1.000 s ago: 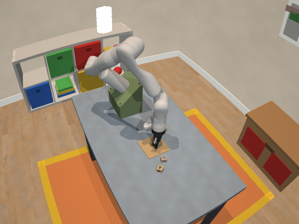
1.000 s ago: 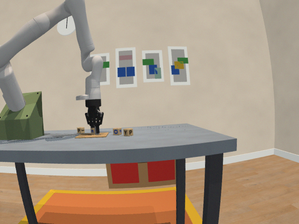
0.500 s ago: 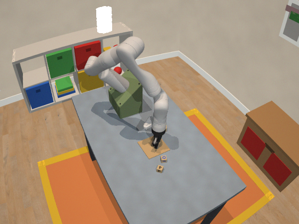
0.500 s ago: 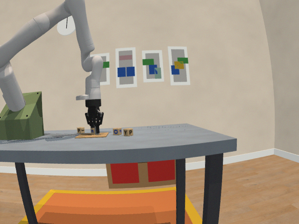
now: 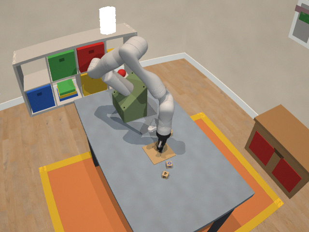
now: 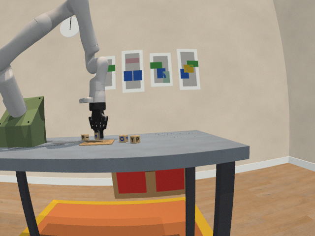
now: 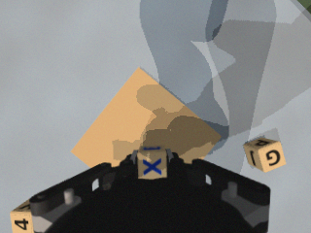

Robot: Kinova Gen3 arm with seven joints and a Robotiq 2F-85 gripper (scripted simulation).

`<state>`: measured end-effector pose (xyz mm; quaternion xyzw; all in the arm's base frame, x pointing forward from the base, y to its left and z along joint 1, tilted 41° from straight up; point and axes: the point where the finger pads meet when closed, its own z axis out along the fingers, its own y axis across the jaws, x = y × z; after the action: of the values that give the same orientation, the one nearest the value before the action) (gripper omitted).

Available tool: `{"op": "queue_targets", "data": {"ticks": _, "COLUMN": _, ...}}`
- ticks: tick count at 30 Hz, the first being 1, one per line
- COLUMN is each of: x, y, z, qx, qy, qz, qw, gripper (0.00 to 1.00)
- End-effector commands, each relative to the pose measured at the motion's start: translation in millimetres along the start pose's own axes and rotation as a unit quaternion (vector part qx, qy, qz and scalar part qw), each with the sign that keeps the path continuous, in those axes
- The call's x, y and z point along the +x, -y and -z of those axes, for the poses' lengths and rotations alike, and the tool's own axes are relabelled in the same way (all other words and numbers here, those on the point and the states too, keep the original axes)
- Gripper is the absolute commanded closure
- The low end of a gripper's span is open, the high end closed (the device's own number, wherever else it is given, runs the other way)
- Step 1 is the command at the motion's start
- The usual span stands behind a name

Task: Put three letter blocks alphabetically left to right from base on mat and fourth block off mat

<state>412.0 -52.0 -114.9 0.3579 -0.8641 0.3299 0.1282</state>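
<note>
Blue-X block (image 7: 152, 164) is sitting in the claw (image 5: 160, 150) (image 6: 98, 135) (image 7: 152, 156), lower centre of wrist view; lower square, release gently.
</note>
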Motion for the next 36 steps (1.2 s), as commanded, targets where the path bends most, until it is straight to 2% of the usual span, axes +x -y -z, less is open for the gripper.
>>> {"op": "queue_targets", "data": {"ticks": 1, "x": -5, "y": 2, "z": 20.4, "qx": 0.001, "qy": 0.008, "qz": -0.001, "qw": 1.000, "gripper": 0.74}}
{"op": "queue_targets", "data": {"ticks": 9, "x": -4, "y": 2, "z": 76.8, "qx": 0.001, "qy": 0.008, "qz": -0.001, "qw": 1.000, "gripper": 0.74}}
{"op": "queue_targets", "data": {"ticks": 11, "x": -4, "y": 2, "z": 76.8, "qx": 0.001, "qy": 0.008, "qz": -0.001, "qw": 1.000, "gripper": 0.74}}
{"op": "queue_targets", "data": {"ticks": 14, "x": -4, "y": 2, "z": 87.8, "qx": 0.001, "qy": 0.008, "qz": -0.001, "qw": 1.000, "gripper": 0.74}}
{"op": "queue_targets", "data": {"ticks": 29, "x": -3, "y": 2, "z": 91.1, "qx": 0.001, "qy": 0.008, "qz": 0.001, "qw": 1.000, "gripper": 0.74}}
{"op": "queue_targets", "data": {"ticks": 36, "x": 4, "y": 7, "z": 90.6, "qx": 0.000, "qy": 0.006, "qz": 0.056, "qw": 0.998, "gripper": 0.74}}
